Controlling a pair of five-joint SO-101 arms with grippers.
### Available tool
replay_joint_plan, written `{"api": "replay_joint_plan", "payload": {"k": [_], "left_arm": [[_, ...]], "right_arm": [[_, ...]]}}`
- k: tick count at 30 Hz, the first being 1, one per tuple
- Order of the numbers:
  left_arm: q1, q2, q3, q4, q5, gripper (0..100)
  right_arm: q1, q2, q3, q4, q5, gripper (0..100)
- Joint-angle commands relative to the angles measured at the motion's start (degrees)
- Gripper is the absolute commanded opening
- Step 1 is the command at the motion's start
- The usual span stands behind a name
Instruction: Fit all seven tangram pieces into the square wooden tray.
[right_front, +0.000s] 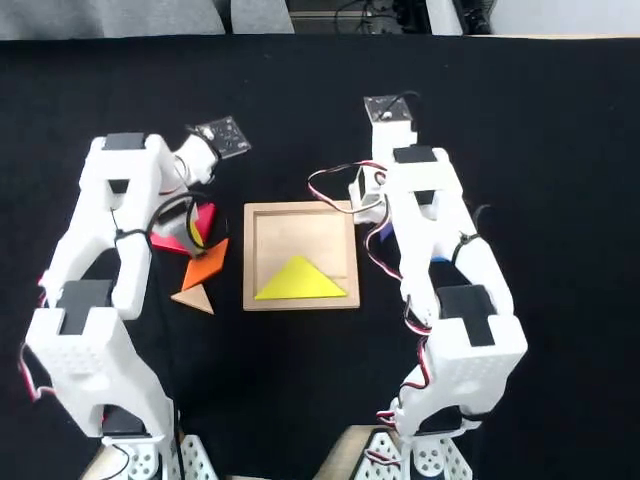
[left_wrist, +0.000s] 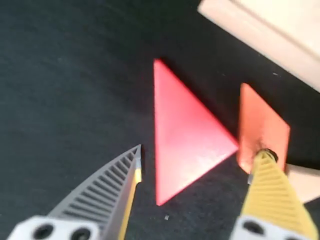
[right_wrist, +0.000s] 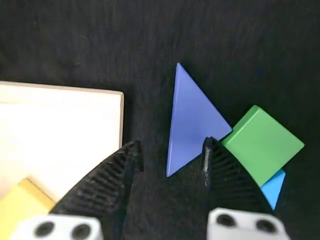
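Square wooden tray (right_front: 300, 207) sits mid-table between the two arms; one piece is in it, a yellow triangle (right_front: 300, 280), flat in the near half with its long edge along the near rim and its apex pointing far; the remainder of the tray floor is bare wood.

Left of the tray, on the black cloth: a red triangle (left_wrist: 185, 135), an orange piece (right_front: 207, 265) and a tan wooden triangle (right_front: 195, 298); the orange piece lies between the other two, and the tan one is nearest the arm bases; all three are outside the tray, close to its left rim.

Left gripper (left_wrist: 200, 152) — jaws spread wide, holding nothing; it hangs low over this cluster, with the red triangle lying flat between the grey finger and the yellow finger (left_wrist: 267, 185); the yellow tip overlaps the edge of the orange piece where it meets the red triangle's corner; contact with either piece cannot be told.

Right of the tray: a blue-violet triangle (right_wrist: 192, 120) just beside the right rim; a green square (right_wrist: 262, 142) touches its outer corner, on the side away from the tray; a light-blue piece (right_wrist: 272, 187) shows at the green square's edge, shape not resolvable.

Right gripper (right_wrist: 170, 145) — jaws apart, empty; one black fingertip stands over the gap between tray and triangle, the other over the triangle's corner by the green square; contact uncertain.
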Motion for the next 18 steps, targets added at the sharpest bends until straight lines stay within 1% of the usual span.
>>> {"api": "replay_joint_plan", "payload": {"k": [1, 6, 18], "left_arm": [[-0.48, 1.76, -4.35, 0.26, -0.88, 34], [-1.89, 6.51, -7.16, -1.32, -0.97, 34], [-1.80, 12.66, -10.68, -2.99, -0.97, 34]], "right_arm": [[0.97, -2.95, -0.13, -1.14, 0.62, 18.9], [0.88, -2.95, -0.13, -1.14, 0.62, 18.9], [0.79, -2.95, -0.13, -1.14, 0.62, 18.8]]}}
